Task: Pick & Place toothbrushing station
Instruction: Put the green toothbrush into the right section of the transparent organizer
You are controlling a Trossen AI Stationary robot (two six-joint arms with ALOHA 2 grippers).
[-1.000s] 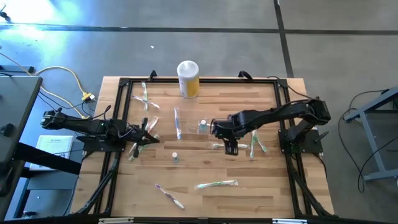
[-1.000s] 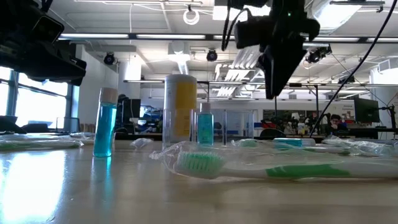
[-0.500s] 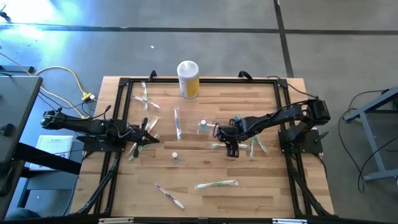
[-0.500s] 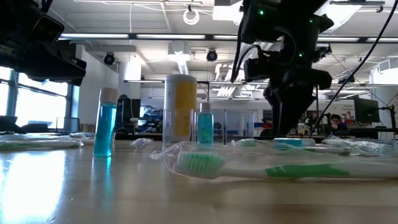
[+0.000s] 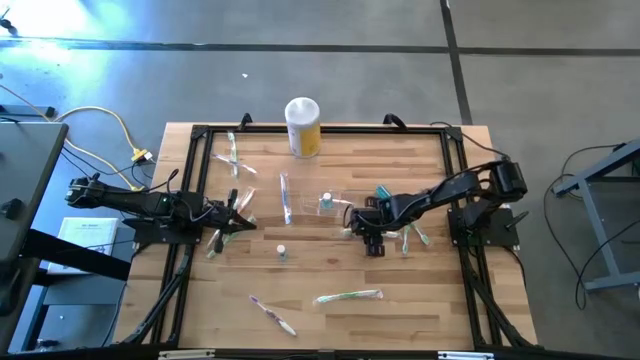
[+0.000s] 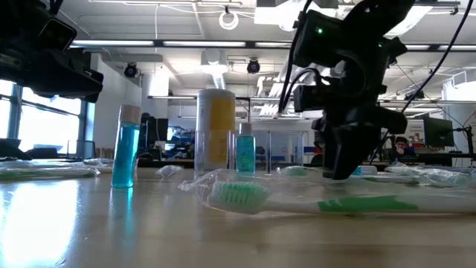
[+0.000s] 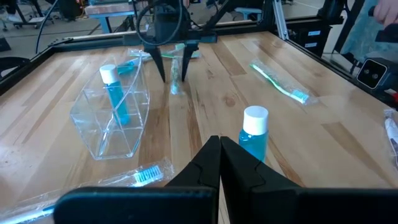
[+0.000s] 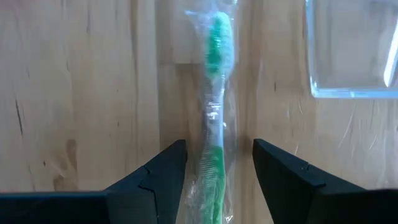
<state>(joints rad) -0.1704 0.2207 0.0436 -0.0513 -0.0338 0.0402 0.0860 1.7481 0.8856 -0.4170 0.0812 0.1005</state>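
Straddling a green toothbrush (image 8: 214, 118), right end effector (image 8: 217, 163) fingers apart

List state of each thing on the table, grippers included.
right gripper: open, low at the table, fingers either side of a wrapped toothbrush
green toothbrush: wrapped, lying flat between those fingers, not lifted
clear holder: upright, one teal tube standing inside
teal tube: upright on the table, white cap on
yellow canister: upright, white lid on
left gripper: shut, holding nothing, at table's left edge

Bright overhead light, blurry foreground.
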